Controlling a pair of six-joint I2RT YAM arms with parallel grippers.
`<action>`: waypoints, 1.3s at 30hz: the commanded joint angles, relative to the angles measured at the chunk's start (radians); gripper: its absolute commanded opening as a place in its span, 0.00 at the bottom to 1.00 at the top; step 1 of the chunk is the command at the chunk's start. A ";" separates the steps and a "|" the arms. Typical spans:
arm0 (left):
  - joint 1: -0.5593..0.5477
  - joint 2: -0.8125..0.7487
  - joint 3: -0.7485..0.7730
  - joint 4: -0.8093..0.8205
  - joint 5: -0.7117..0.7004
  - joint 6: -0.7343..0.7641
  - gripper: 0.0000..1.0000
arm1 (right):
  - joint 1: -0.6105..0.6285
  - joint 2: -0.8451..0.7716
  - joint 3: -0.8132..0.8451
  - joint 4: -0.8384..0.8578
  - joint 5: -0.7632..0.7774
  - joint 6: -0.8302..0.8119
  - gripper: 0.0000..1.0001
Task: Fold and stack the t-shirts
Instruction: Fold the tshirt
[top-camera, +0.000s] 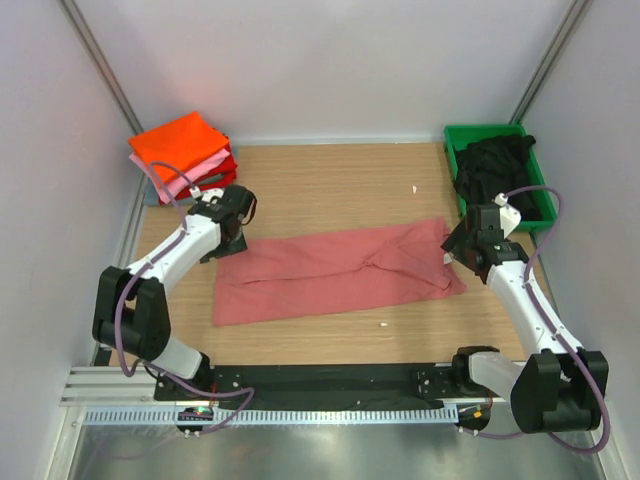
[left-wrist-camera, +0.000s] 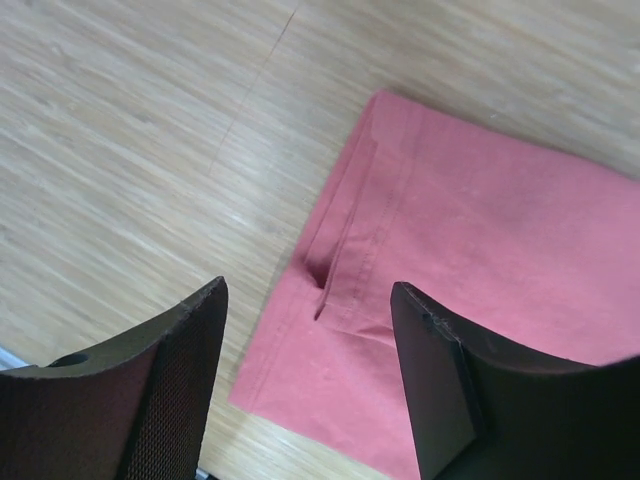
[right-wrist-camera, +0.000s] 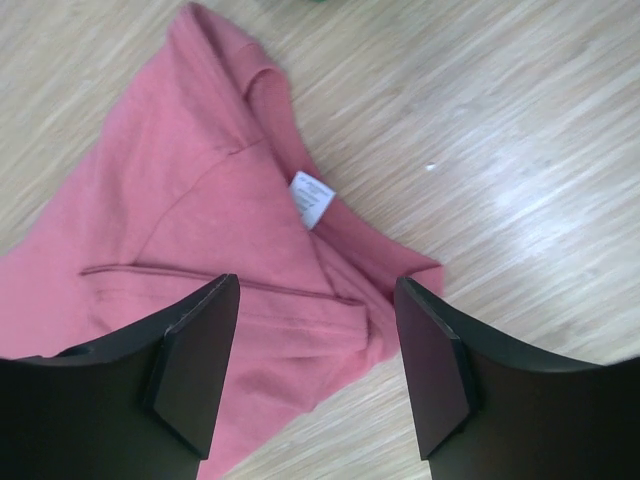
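Your left hand (left-wrist-camera: 310, 298) and right hand (right-wrist-camera: 318, 290) are both wide open with nothing in them, each hovering over one end of the salmon-red t-shirt (top-camera: 335, 270), which is stretched out mid-table (top-camera: 330, 180). The folded stack (top-camera: 183, 155) sits far left. The black t-shirt (top-camera: 492, 170) is in the green bin (top-camera: 480, 129) far right.

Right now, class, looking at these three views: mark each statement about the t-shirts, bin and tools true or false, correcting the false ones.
1. An orange t-shirt tops the folded stack. True.
2. The black t-shirt lies on the folded stack. False: it is in the green bin.
3. The left tool and right tool are both open, holding nothing. True.
4. The salmon-red t-shirt hangs from one tool. False: it lies flat on the table.
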 joint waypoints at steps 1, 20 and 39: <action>-0.002 -0.026 0.040 0.053 0.024 0.027 0.67 | -0.002 -0.062 0.016 0.042 -0.112 0.035 0.69; -0.038 0.089 -0.222 0.255 0.187 -0.061 0.62 | 0.154 0.475 0.019 0.308 -0.268 0.082 0.65; -0.561 -0.138 -0.456 0.316 0.421 -0.508 0.62 | 0.340 1.430 1.258 0.243 -0.692 -0.027 0.68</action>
